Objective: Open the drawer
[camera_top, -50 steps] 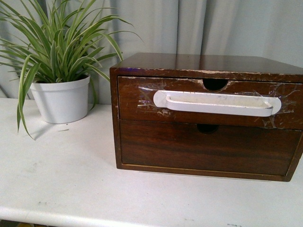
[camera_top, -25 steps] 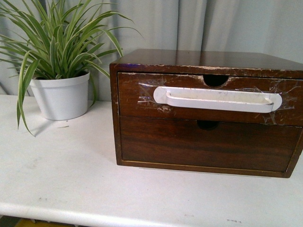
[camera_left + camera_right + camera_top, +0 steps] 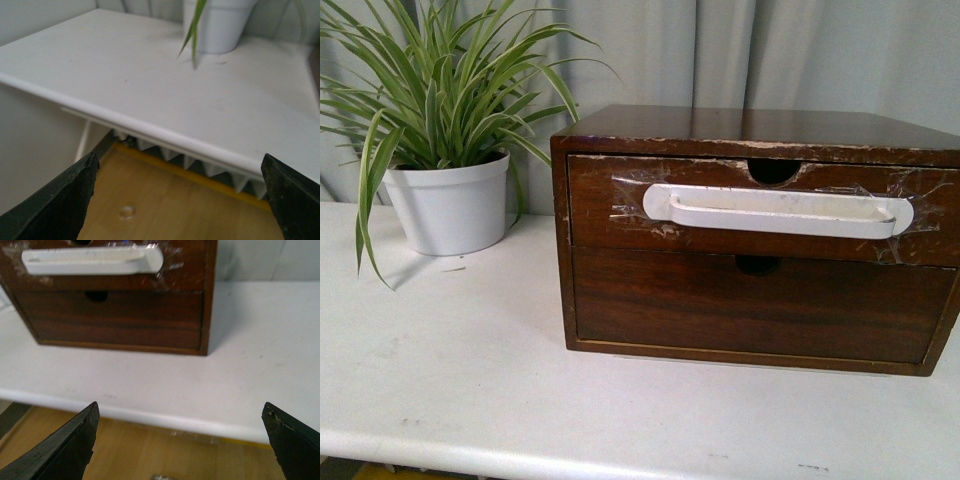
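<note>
The drawer (image 3: 610, 205) is the upper front of a dark brown wooden chest on a white table (image 3: 470, 380). It is closed, with a long white handle (image 3: 778, 211) taped across it, a half-round notch (image 3: 773, 171) at its top and chipped edges. In the right wrist view the handle (image 3: 92, 261) and the plain lower drawer front (image 3: 115, 315) show beyond the table edge. My right gripper (image 3: 182, 450) is open and empty, below and in front of the table edge. My left gripper (image 3: 182, 200) is open and empty, also off the table's front edge. Neither arm shows in the front view.
A potted spider plant in a white pot (image 3: 448, 208) stands left of the chest; its pot (image 3: 217, 25) shows in the left wrist view. A grey curtain hangs behind. A wooden floor (image 3: 165, 205) lies below the table edge (image 3: 165, 135).
The front view shifted slightly: the chest and plant sit a little higher in frame than a second ago. The drawer stays closed.
</note>
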You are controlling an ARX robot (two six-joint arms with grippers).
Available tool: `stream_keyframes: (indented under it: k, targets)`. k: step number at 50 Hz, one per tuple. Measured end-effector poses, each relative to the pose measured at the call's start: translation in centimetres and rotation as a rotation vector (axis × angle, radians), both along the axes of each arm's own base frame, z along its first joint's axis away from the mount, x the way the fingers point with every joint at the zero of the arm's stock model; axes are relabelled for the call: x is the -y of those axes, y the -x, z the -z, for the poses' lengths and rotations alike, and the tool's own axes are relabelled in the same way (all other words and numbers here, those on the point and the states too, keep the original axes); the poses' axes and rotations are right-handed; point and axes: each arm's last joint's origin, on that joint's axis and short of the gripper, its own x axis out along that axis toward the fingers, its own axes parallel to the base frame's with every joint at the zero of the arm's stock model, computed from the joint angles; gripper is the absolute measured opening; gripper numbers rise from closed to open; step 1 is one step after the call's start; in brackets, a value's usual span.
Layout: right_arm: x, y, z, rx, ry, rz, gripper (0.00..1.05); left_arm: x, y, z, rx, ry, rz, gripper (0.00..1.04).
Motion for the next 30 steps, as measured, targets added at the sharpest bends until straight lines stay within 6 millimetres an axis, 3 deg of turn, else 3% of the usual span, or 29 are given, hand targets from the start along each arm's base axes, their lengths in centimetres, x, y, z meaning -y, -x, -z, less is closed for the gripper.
stream_keyframes:
  k: [4,11,20,30]
  targets:
    - [0.1,-0.4,-0.7,-0.038,-0.007,-0.029,0.96,0.1,-0.4,0.0,-0.037,-0.017,-0.051,0.99]
    - [0.2,-1.4,-3.0,-0.045,0.024,-0.081,0.96,0.7,-1.5,-2.1,-0.024,-0.054,0.052,0.99]
    - [0.1,-3.4,-6.1,-0.065,0.169,-0.221,0.96,2.1,-4.7,-5.9,-0.05,-0.226,0.312,0.99]
    - [-0.6,-6.3,-9.6,-0.055,0.387,-0.362,0.96,5.8,-10.2,-9.0,-0.14,-0.526,0.74,0.99]
